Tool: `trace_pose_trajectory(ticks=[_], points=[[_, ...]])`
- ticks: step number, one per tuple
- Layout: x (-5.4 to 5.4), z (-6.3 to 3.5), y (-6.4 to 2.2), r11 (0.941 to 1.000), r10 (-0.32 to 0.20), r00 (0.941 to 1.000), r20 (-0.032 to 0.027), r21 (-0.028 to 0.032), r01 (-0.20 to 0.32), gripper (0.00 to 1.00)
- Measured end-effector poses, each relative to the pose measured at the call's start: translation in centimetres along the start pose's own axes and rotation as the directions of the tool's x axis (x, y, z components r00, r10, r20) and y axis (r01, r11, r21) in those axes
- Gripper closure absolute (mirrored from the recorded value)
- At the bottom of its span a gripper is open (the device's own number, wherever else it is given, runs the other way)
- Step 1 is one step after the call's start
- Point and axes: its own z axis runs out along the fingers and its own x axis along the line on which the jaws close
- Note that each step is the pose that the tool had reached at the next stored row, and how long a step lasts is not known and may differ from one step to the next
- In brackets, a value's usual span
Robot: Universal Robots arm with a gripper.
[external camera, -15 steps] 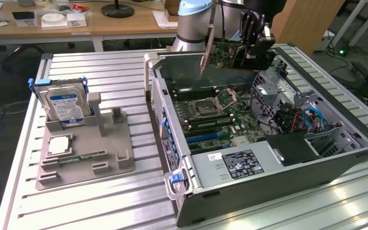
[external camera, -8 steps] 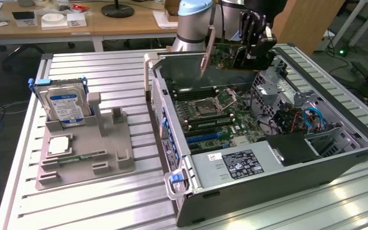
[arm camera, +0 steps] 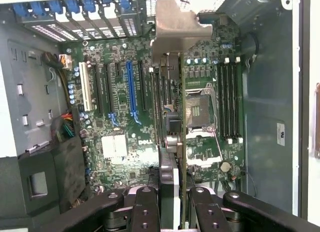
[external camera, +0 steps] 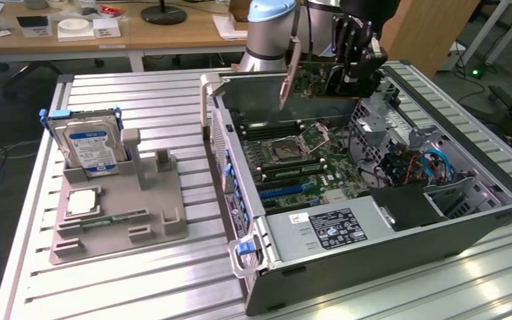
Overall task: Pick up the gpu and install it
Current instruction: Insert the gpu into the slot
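Installation is looking underway, with the pincer point(arm camera: 172, 214) clamping the gpu point(external camera: 314, 79) edge-down above the motherboard point(arm camera: 125, 111) inside the open computer case point(external camera: 469, 220), unseated, and seating is probably calling for its edge squared over the blue slot point(arm camera: 131, 91)

Blue-labelled hard drive point(external camera: 89, 143) — upright in grey holder point(external camera: 136, 193), slatted table point(external camera: 131, 287)

Thin flat gpu point(external camera: 317, 75), dark greenish board, silvery metal bracket point(external camera: 287, 80) on one end. Up in the air on edge, pinched in the gripper point(arm camera: 175, 207), hanging over the open case point(external camera: 372, 267) above the motherboard point(external camera: 327, 163). Not sitting in any slot yet. Bracket end toward the exterior view's left, seen edge-on in the wrist view.
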Motion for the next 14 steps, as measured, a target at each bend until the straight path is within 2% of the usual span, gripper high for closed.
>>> trace_pose_trajectory(ticks=[7,14], points=[[0.08,0.00,-0.01,0.9989,-0.047,0.9989,0.0023,-0.0015,0.047,0.72],[0.16,0.00,-0.02,0.9954,-0.096,0.9954,0.0049,-0.0030,0.096,0.72]])
